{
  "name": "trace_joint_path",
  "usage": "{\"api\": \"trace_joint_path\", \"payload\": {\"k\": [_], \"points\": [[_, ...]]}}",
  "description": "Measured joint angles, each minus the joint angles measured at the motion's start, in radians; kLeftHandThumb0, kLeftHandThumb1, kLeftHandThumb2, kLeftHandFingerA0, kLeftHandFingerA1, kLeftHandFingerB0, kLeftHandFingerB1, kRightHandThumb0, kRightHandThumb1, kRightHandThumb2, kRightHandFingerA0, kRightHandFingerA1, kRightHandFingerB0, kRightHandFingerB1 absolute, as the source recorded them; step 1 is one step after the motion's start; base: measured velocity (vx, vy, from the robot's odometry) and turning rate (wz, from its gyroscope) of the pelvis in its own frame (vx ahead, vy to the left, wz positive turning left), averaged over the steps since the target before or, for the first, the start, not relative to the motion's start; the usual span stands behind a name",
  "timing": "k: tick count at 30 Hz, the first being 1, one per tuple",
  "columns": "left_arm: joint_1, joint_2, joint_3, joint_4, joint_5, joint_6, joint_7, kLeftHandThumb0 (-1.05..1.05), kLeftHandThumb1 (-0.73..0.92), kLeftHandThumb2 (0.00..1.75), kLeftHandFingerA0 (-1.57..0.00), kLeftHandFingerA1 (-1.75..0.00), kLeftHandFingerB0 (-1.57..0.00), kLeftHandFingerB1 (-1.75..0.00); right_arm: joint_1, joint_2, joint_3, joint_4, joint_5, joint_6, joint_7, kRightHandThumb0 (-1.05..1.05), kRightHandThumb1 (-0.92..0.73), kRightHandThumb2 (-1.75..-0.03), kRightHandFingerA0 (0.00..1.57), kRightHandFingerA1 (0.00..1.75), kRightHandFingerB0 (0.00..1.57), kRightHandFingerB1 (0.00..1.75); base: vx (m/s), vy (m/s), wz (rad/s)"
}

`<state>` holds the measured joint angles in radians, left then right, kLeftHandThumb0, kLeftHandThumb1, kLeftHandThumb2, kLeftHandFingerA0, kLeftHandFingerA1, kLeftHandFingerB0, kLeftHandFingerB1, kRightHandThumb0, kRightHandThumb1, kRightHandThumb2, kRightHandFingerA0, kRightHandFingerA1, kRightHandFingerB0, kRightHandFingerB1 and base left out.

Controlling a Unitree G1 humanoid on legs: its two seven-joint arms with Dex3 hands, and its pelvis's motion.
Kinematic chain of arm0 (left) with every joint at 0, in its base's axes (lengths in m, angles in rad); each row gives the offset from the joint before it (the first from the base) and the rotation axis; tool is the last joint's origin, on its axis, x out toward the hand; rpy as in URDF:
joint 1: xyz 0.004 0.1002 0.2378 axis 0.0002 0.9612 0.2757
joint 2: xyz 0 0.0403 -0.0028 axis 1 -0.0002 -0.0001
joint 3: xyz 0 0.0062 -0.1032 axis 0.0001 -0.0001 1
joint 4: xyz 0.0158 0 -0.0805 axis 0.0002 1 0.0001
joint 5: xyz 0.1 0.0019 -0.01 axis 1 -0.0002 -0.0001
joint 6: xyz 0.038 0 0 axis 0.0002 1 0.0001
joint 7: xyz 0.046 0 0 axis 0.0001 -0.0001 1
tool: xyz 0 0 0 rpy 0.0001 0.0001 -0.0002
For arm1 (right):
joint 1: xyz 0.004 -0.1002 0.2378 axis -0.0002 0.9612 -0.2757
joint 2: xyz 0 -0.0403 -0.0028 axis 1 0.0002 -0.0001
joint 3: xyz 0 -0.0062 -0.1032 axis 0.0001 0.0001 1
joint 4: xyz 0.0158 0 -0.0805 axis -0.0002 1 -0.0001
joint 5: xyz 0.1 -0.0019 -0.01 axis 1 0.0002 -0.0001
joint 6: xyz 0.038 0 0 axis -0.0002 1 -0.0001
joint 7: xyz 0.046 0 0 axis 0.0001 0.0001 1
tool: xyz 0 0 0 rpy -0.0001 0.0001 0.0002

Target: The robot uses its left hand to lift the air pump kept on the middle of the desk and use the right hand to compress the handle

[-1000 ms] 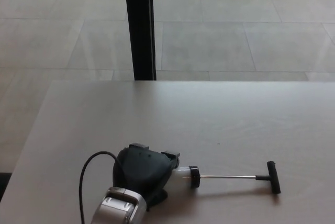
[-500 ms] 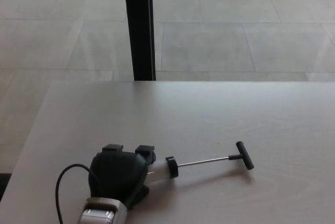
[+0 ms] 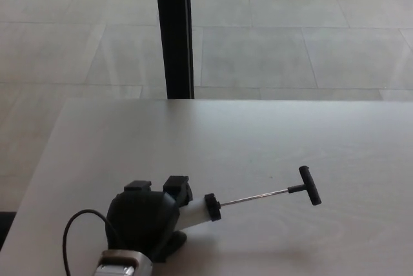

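My left hand (image 3: 145, 218) is wrapped around the barrel of the air pump (image 3: 213, 205), near the front left of the desk (image 3: 271, 134).
The pump looks light and stiff, a pale plastic barrel with a thin metal rod drawn out, tilting up to the right and ending in a black handle (image 3: 309, 185). I judge the barrel smooth and apt to slip, so I grip it near its black collar; the rod is slender and would bend under a sideways push, so my right hand, not in view, should press straight along it. The desk is plain and pale, with grey floor tiles and a dark post (image 3: 174, 31) beyond.
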<state>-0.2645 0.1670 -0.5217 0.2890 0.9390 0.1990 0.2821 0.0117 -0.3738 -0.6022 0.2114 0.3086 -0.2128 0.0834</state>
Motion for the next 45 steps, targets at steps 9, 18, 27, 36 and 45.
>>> {"api": "trace_joint_path", "payload": {"k": [9, 18, 27, 36, 45], "points": [[-0.030, 0.050, -0.017, -0.054, -0.014, -0.078, -0.007, -0.09, 0.70, 0.89, -0.69, -1.75, -0.58, -1.53, -0.180, -0.013, 0.242, -0.110, -0.036, 0.117, 0.013, -0.85, -0.92, -0.78, 0.04, 0.33, 0.11, 0.26, 0.00, 0.000, 0.01], [-0.109, 0.056, -0.010, -0.092, -0.023, -0.112, -0.042, 0.00, 0.61, 1.01, -0.79, -1.75, -0.67, -1.42, -0.287, 0.097, 0.478, -0.101, -0.140, 0.184, -0.012, -0.87, -0.84, -1.21, 0.03, 0.46, 0.08, 0.39, 0.00, 0.000, 0.00], [-0.119, 0.050, 0.023, -0.129, -0.032, -0.107, -0.085, -0.06, 0.65, 0.95, -0.74, -1.75, -0.60, -1.56, -0.289, 0.208, 0.538, -0.098, -0.204, 0.194, -0.054, -0.83, -0.81, -1.21, 0.09, 0.48, 0.06, 0.41, 0.00, 0.000, 0.00], [-0.109, 0.038, 0.033, -0.141, -0.037, -0.091, -0.107, -0.07, 0.66, 0.94, -0.78, -1.75, -0.64, -1.53, -0.290, 0.262, 0.519, -0.095, -0.222, 0.193, -0.075, -0.77, -0.79, -1.19, 0.04, 0.46, 0.04, 0.43, 0.00, 0.000, 0.00], [-0.105, 0.029, 0.036, -0.143, -0.032, -0.079, -0.108, -0.08, 0.64, 0.95, -0.78, -1.75, -0.63, -1.56, -0.288, 0.347, 0.512, -0.132, -0.229, 0.195, -0.117, -0.76, -0.82, -1.21, 0.04, 0.46, 0.01, 0.40, 0.00, 0.000, 0.00]]}}
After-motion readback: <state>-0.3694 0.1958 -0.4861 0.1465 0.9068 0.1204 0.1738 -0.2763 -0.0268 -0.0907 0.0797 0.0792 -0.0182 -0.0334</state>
